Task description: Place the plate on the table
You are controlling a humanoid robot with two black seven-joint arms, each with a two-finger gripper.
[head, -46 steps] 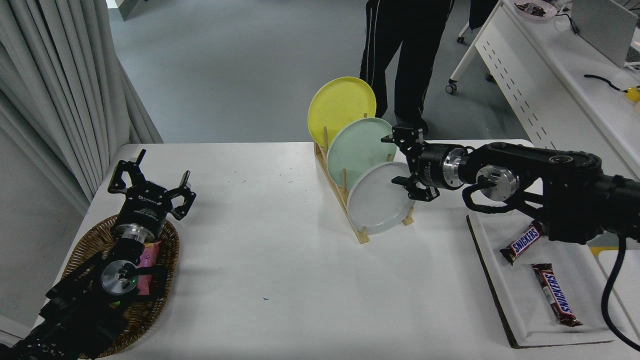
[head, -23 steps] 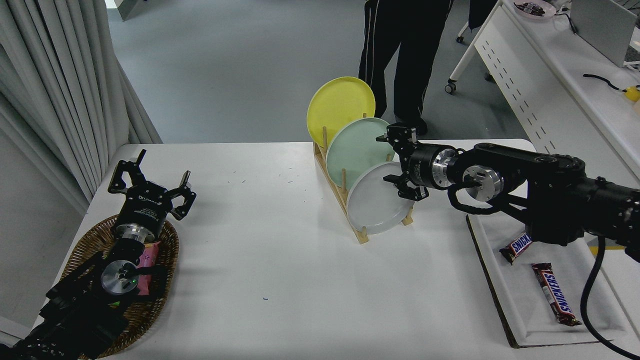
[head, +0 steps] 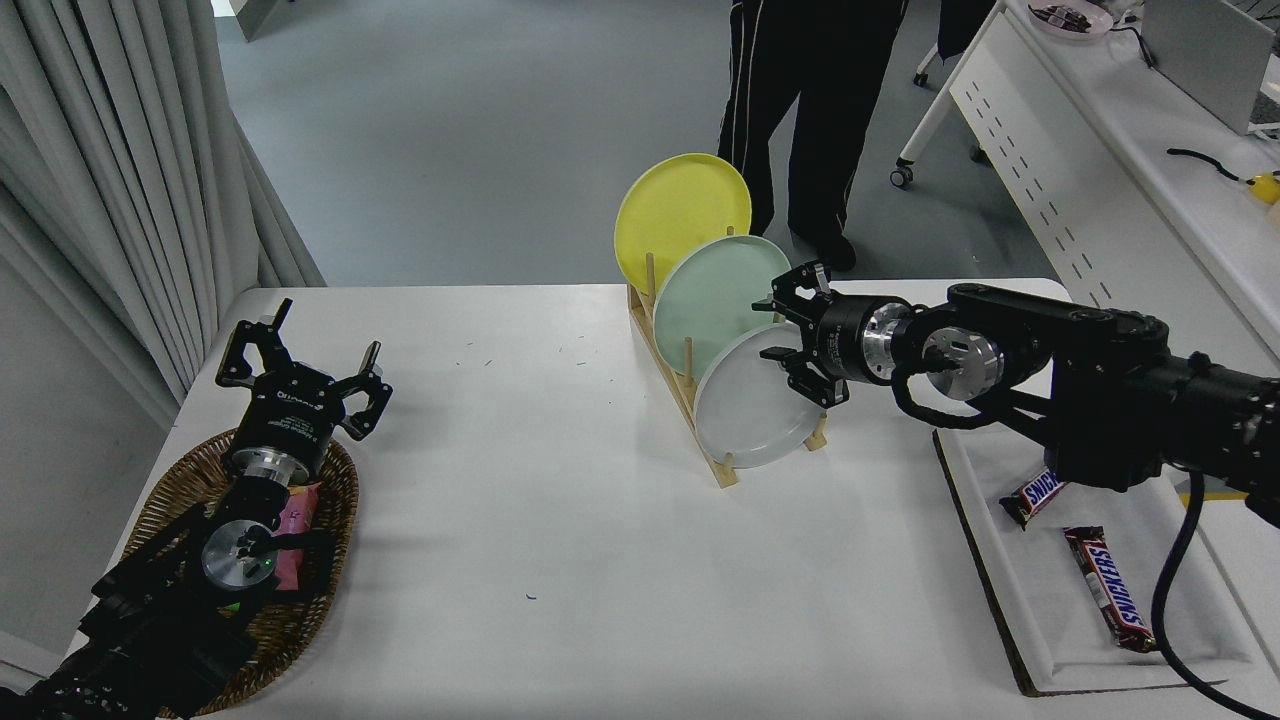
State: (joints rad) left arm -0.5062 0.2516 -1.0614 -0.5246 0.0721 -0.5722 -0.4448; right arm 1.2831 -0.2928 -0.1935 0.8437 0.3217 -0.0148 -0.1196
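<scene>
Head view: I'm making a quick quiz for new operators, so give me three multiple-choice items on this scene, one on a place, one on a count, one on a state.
1. Where is the grey plate?
A. Flat on the table
B. In the wooden rack, nearest the camera
C. In the basket

2. How many plates stand in the rack?
A. Two
B. Three
C. Four

3. What is the right gripper doing?
A. Open at the grey plate's upper right rim
B. Shut on a chocolate bar
C. Parked over the basket

Answers:
1 B, it stands on edge in the rack, in front of the green plate and yellow plate.
2 B, yellow, green and grey are all slotted.
3 A, its fingers are spread beside the rim; the left gripper is the one over the basket.
</scene>
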